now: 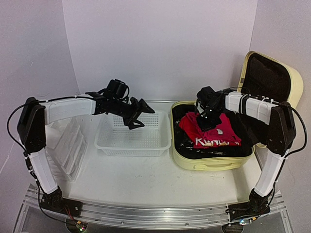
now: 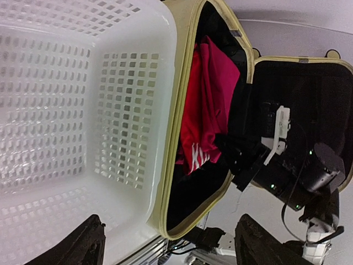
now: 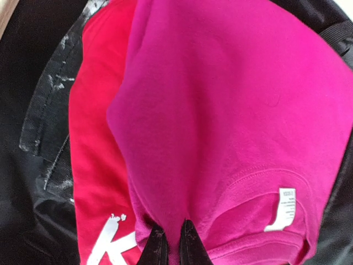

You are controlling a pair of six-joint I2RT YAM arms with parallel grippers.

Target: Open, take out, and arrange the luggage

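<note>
The luggage (image 1: 214,165), pale yellow with black lining, lies open on the right, its lid (image 1: 268,77) propped up on its right side. Folded clothes fill it: a magenta shirt (image 3: 231,110) on top of a red shirt (image 3: 96,138) with white lettering. My right gripper (image 3: 172,238) is down in the luggage (image 2: 175,138), shut on a fold of the magenta shirt (image 1: 216,127). From above, the right gripper (image 1: 209,124) sits over the left part of the clothes pile. My left gripper (image 1: 141,116) hovers open over the white basket, nothing between its fingers (image 2: 83,245).
A white mesh basket (image 1: 129,151) stands just left of the luggage, touching its wall. A white plastic drawer unit (image 1: 65,145) lies at the far left. A dark grey-marked garment (image 3: 49,127) lies under the red shirt. White walls enclose the back and sides.
</note>
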